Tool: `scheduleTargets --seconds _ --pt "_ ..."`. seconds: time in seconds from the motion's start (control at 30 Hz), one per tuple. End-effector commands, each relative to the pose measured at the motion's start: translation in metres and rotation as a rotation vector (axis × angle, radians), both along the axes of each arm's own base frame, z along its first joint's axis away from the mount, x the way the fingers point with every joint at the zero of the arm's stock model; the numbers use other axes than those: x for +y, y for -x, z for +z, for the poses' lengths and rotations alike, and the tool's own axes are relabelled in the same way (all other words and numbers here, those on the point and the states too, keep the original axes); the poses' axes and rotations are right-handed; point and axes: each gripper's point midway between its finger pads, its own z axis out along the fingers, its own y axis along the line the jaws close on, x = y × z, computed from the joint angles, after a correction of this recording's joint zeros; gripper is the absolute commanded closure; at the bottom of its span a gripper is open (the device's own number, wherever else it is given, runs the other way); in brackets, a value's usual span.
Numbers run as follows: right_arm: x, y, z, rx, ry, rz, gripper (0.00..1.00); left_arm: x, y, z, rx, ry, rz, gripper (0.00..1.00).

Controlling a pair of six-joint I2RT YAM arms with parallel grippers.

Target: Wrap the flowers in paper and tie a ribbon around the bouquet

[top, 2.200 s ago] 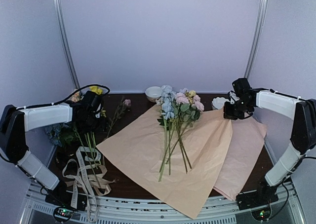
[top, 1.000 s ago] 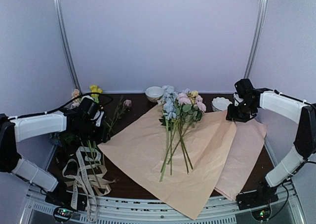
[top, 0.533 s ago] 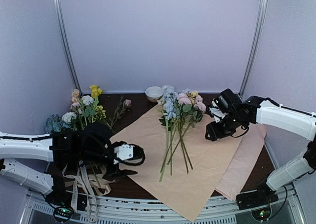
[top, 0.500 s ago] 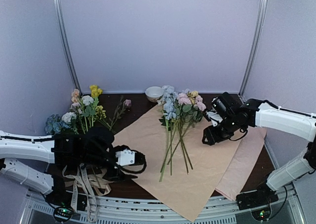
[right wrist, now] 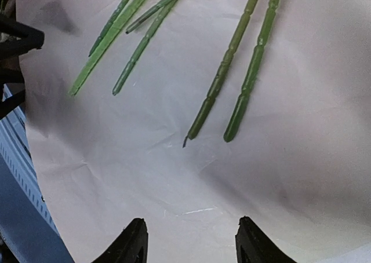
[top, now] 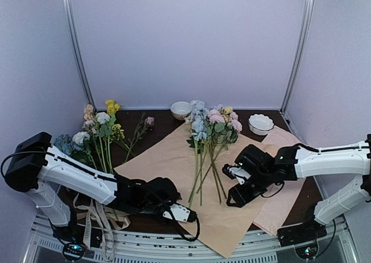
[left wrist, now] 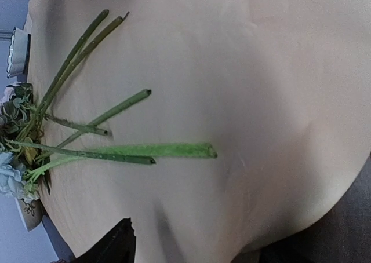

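Note:
The paper [top: 168,170] lies peach face up across the middle of the table. The flowers [top: 210,127] rest on it, blooms to the back, stems [top: 203,176] running toward me. My left gripper [top: 184,215] sits low at the paper's near-left edge, open. In the left wrist view only one fingertip [left wrist: 113,245] shows over the paper [left wrist: 243,72], short of the stem ends [left wrist: 174,150]. My right gripper [top: 232,198] hovers open over the paper [right wrist: 116,176], just past two stem ends [right wrist: 232,124]. The ribbon [top: 91,228] lies tangled at the front left. No wrapped bouquet is in view.
Loose flowers [top: 98,130] lie at the back left. A small bowl [top: 180,108] and a fluted white dish [top: 260,123] stand at the back. A plain pink sheet [top: 284,199] sticks out from under the paper on the right. The table's metal rail [top: 174,243] runs along the front.
Both arms have swung from the table's back sides down toward the front of the paper. The left arm now lies low along the front edge, and the right gripper is near the stem ends.

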Motion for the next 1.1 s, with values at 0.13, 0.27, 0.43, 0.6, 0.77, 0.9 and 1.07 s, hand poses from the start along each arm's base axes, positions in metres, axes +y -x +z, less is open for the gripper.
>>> scheduleTargets --seconds 0.13,0.27,0.43,0.6,0.77,0.9,1.07 --pt "0.022 0.025 0.025 -0.055 -0.154 0.123 0.49 -0.015 -0.01 0.004 -0.004 0.044 0.062 0.62" --pt "0.033 0.025 0.066 -0.153 -0.27 0.193 0.5 -0.021 0.004 0.022 0.129 0.155 0.038 0.82" --pt "0.032 0.021 0.119 -0.341 -0.375 0.249 0.52 -0.015 0.0 0.022 0.288 0.184 0.099 1.0" --pt "0.029 0.039 0.121 -0.368 -0.438 0.315 0.52 -0.007 -0.014 0.029 0.459 0.299 0.24 1.0" --pt "0.03 0.06 0.107 -0.298 -0.463 0.403 0.46 -0.004 -0.019 0.028 0.617 0.409 0.346 1.0" --pt "0.029 0.065 0.104 -0.292 -0.474 0.42 0.41 0.003 -0.027 0.021 0.716 0.453 0.426 1.0" --pt "0.028 0.069 0.1 -0.295 -0.499 0.422 0.28 0.009 -0.032 0.01 0.787 0.476 0.482 1.0"
